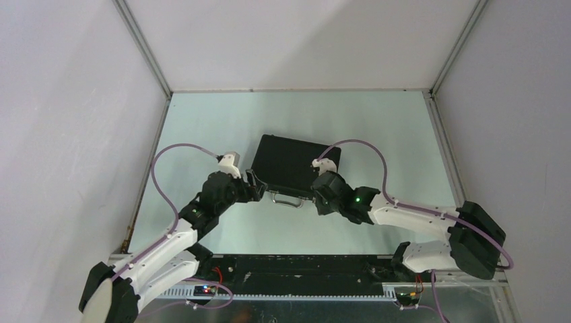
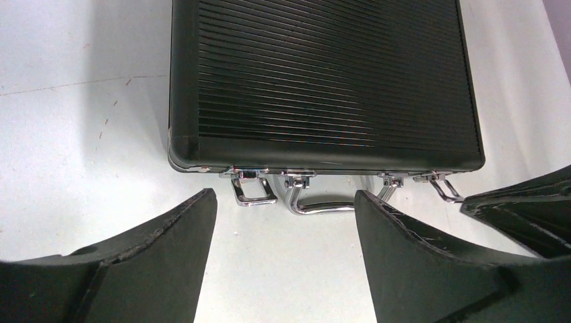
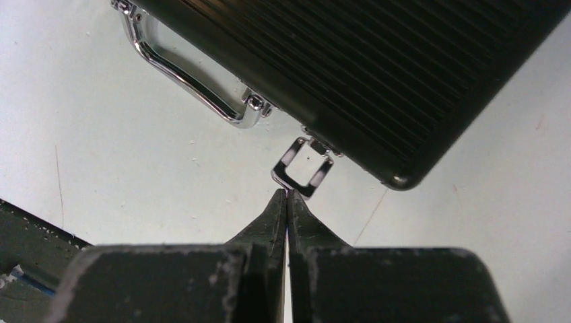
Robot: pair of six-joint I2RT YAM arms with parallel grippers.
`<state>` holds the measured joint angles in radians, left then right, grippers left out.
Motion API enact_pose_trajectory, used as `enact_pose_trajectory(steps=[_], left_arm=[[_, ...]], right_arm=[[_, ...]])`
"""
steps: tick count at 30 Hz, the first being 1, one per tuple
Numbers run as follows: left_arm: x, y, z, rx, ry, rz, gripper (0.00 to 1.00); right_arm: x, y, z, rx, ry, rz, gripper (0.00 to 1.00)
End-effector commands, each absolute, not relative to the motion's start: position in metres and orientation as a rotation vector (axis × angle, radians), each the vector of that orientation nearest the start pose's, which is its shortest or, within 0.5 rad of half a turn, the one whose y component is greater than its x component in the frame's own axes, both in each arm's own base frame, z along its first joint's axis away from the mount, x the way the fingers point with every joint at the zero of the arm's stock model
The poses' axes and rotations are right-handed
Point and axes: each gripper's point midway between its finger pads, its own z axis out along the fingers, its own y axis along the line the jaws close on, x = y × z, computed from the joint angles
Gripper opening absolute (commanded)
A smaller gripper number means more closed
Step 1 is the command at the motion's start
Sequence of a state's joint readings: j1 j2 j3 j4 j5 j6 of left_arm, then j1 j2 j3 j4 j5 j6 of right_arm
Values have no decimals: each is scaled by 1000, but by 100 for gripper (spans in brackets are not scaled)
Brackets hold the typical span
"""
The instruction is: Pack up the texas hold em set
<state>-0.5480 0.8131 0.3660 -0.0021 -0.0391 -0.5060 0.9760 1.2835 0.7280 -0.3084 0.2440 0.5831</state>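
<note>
The black ribbed briefcase [image 1: 293, 160] lies closed and flat in the middle of the table, its silver handle [image 1: 286, 200] facing the arms. Both silver latches hang loose: the left latch [image 2: 252, 192] and the right latch [image 3: 303, 168]. My left gripper [image 2: 284, 196] is open and empty, just in front of the handle [image 2: 330, 207] and left latch. My right gripper [image 3: 287, 194] is shut, its tips against the lower edge of the right latch's loop without holding it. Chips, cards, dice and disc are out of view.
The pale green table [image 1: 222, 128] is walled by white panels at the left, back and right. A black rail [image 1: 296, 266] runs along the near edge by the arm bases. The right gripper's fingers [image 2: 522, 208] show at the right of the left wrist view.
</note>
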Motion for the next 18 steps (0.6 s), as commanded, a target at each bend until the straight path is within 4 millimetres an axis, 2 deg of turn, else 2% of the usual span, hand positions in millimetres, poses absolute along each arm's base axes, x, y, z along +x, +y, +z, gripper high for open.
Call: enact_pose_trajectory(steps=[1, 7, 10, 13, 18], left_arm=[[250, -171, 130, 42, 2012, -653, 81], [249, -174, 124, 61, 2054, -647, 77], [248, -175, 124, 66, 2053, -656, 67], [248, -176, 120, 73, 2072, -647, 55], [248, -173, 121, 55, 2094, -628, 52]], right_arm=[[209, 263, 69, -357, 2404, 368, 0], [205, 251, 24, -334, 2520, 232, 0], [207, 243, 7, -307, 2554, 160, 0], [212, 239, 4, -285, 2544, 127, 0], [211, 249, 17, -324, 2511, 189, 0]])
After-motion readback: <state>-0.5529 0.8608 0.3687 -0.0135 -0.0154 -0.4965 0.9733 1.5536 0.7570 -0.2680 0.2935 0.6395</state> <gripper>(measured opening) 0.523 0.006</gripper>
